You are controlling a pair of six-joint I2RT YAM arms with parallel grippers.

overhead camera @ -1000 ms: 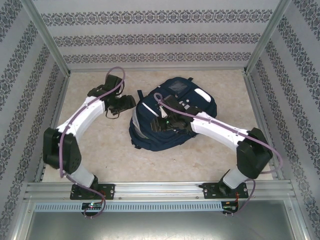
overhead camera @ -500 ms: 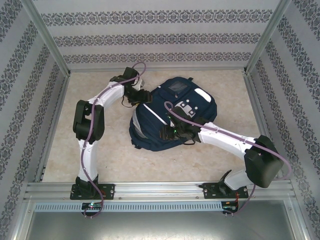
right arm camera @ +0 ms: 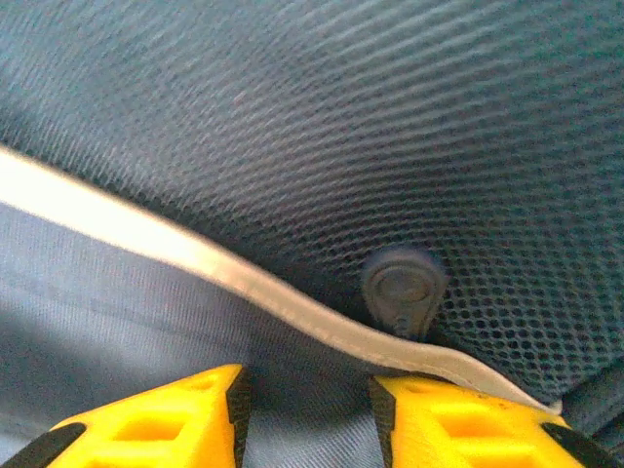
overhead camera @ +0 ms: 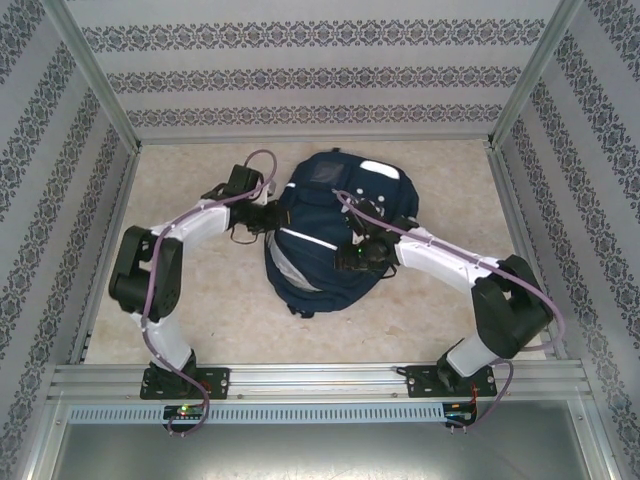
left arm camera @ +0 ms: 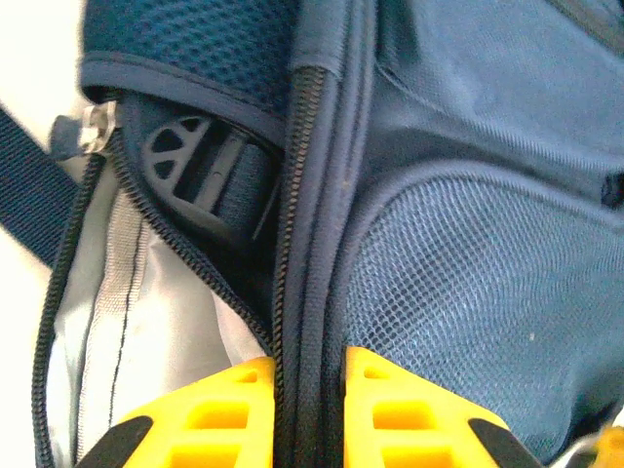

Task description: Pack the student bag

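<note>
Jaws on student bag, beige table, patterned walls

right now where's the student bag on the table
In the top view the student bag lies mid-table toward the back wall, between both arms: the left gripper at its left edge, the right gripper over its front.

place: lab test cell | evidence: aluminium frame, patterned wall panels, beige tabletop
</note>
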